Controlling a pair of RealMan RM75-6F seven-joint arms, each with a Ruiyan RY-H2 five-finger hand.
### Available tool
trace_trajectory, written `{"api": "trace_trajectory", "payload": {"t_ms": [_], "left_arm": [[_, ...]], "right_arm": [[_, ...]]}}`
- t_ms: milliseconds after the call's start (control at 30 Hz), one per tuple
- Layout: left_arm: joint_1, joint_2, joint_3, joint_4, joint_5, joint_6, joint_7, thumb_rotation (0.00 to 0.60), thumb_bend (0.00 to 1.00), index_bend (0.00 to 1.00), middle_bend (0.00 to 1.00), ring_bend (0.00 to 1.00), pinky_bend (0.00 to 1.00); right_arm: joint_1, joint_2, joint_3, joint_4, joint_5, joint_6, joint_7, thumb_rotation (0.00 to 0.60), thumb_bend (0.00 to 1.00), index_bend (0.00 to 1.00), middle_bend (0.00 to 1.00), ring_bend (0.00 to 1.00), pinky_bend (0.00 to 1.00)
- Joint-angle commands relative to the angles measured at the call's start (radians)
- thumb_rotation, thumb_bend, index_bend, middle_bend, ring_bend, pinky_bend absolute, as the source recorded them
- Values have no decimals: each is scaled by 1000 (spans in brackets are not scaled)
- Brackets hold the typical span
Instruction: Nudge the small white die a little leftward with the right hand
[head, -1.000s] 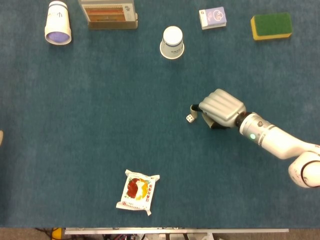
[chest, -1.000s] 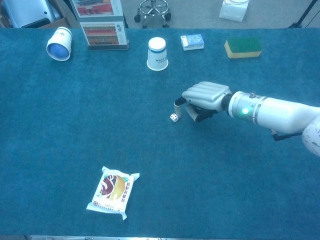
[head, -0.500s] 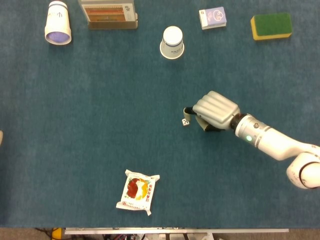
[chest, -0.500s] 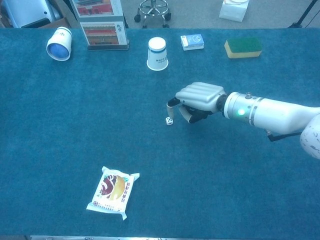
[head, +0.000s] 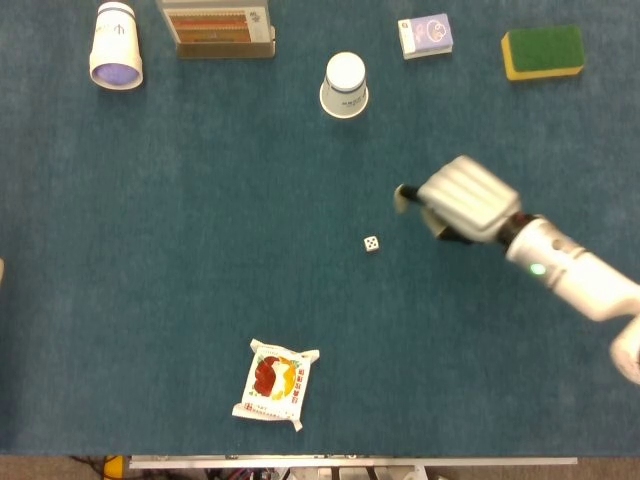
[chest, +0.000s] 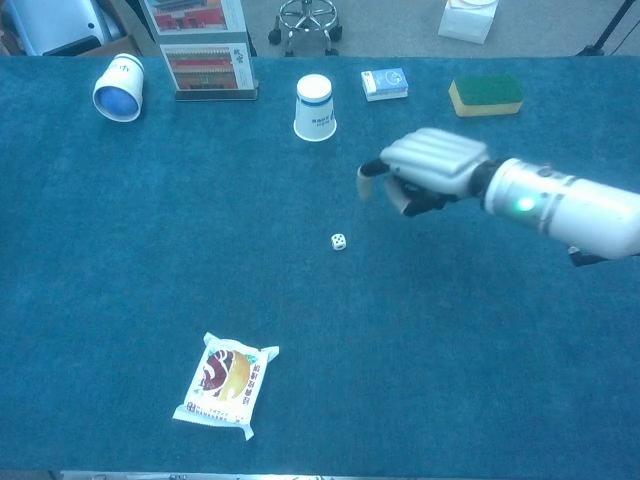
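The die (head: 371, 243) sits alone on the desk (head: 180, 260), near centre. My right hand (head: 462, 198) hovers at approx. 2 o'clock from it, not touching, fingers (chest: 430, 152) curled together, holding nothing. I judge nudge is done; lift away w/o brushing it.

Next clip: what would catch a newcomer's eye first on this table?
Probably the right hand, pale against the blue table, hanging right of centre with its fingers curled in on nothing. Just down-left of it, apart from it, lies the small white die. Near the front edge, a colourful snack packet also stands out.
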Motion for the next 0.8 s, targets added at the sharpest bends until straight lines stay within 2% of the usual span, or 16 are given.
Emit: {"api": "trace_trajectory", "payload": {"t_ms": [33, 200, 400, 500, 667, 800], "left_arm": [[-5, 4, -7, -15, 6, 8, 16, 600, 246, 444, 352, 239, 431], [-18, 3, -26, -46, 12, 24, 57, 600, 246, 444, 351, 240, 431], [-37, 9, -44, -91, 27, 40, 110, 600, 246, 444, 350, 240, 431], [-46, 13, -53, -117, 36, 47, 138, 600, 246, 443, 350, 239, 431], [-68, 19, -61, -146, 46, 38, 176, 600, 246, 443, 351, 239, 431], [-83, 20, -63, -153, 42, 17, 190, 600, 246, 443, 352, 239, 431]], "right_arm": [[-85, 102, -3, -86, -11, 137, -47, 600, 999, 354, 820, 884, 1000], [-192, 205, -13, -176, -41, 316, -95, 600, 880, 336, 635, 796, 1000], [-330, 285, -29, -231, -106, 541, -122, 600, 744, 334, 502, 724, 1000], [-401, 308, -39, -243, -135, 645, -124, 600, 700, 334, 457, 684, 1000], [-529, 325, -71, -264, -170, 798, -129, 600, 655, 334, 444, 633, 997], [-615, 311, -84, -254, -184, 890, -132, 600, 624, 334, 442, 573, 904]]}}
